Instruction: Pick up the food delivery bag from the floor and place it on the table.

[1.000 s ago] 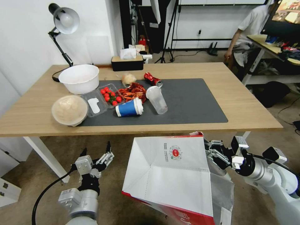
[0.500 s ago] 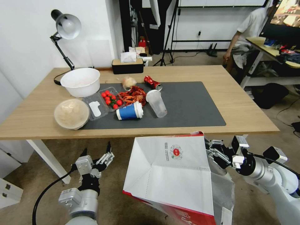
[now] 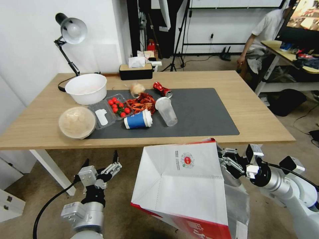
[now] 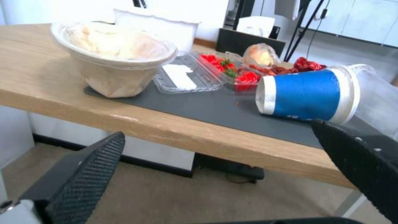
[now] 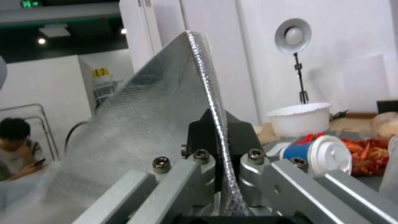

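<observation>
The food delivery bag [image 3: 181,186], white with red sides and a small round red logo, hangs tilted in front of the table's near edge, off the floor [image 3: 123,159]. My right gripper [image 3: 223,159] is shut on the bag's right rim; in the right wrist view its fingers [image 5: 199,138] pinch the silver foil lining [image 5: 141,124]. My left gripper [image 3: 101,162] is open and holds nothing, low at the left, below the table's edge. The light-wood table [image 3: 259,116] with its dark grey mat [image 3: 206,113] stands ahead.
A white bowl stands on the wood beside the mat's left end; the mat's left half carries a lidded bowl [image 3: 77,122], a tomato tray [image 3: 118,105], crayfish [image 3: 141,101], a blue cup [image 3: 138,120], a clear cup [image 3: 166,111] and a red can [image 3: 162,89]. A lamp [image 3: 71,31] and tissue box [image 3: 136,70] stand behind. The mat's right half is bare.
The whole head view has shifted, so the table appears a little lower and nearer: the camera moved. The bag stays held in the right gripper; the left gripper stays open.
</observation>
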Controlling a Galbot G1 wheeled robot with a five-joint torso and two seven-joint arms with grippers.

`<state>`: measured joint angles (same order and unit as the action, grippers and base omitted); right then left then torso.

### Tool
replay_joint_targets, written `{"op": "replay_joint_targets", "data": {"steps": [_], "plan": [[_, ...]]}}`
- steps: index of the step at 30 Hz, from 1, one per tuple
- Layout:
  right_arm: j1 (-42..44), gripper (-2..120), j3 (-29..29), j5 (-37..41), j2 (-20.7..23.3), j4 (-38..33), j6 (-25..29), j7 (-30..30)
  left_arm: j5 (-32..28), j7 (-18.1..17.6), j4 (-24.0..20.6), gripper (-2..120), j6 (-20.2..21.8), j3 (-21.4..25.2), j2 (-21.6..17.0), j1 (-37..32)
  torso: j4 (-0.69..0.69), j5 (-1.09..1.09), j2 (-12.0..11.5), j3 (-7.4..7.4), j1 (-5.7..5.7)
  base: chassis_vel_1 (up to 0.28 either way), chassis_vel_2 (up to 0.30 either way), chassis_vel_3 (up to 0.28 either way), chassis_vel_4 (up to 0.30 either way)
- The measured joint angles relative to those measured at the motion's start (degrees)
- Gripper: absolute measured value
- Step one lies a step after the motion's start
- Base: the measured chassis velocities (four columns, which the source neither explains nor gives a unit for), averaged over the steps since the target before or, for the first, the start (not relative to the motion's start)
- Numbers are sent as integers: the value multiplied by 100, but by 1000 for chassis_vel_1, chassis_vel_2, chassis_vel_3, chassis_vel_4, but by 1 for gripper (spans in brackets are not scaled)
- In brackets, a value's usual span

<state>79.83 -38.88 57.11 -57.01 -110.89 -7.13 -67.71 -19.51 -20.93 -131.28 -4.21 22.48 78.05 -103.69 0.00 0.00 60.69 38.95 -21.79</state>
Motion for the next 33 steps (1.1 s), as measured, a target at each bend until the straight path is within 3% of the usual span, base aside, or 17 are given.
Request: {"op": "replay_joint_targets", "data": {"steps": [7,20,33], "plan": [[0,0,16,165,42,-64,83,148,21,-23,-14,100,-17,8,19,19,0,0,-20,-11,10,0,0,0,0],[51,0,-112,372,229,-240,79,192,34,-52,-64,100,-22,17,31,19,0,0,-42,-24,19,0,0,0,0],[36,0,-563,1215,594,-617,66,764,57,-60,-91,100,-26,32,21,-8,0,-1,-54,-31,26,0,0,0,0]]}}
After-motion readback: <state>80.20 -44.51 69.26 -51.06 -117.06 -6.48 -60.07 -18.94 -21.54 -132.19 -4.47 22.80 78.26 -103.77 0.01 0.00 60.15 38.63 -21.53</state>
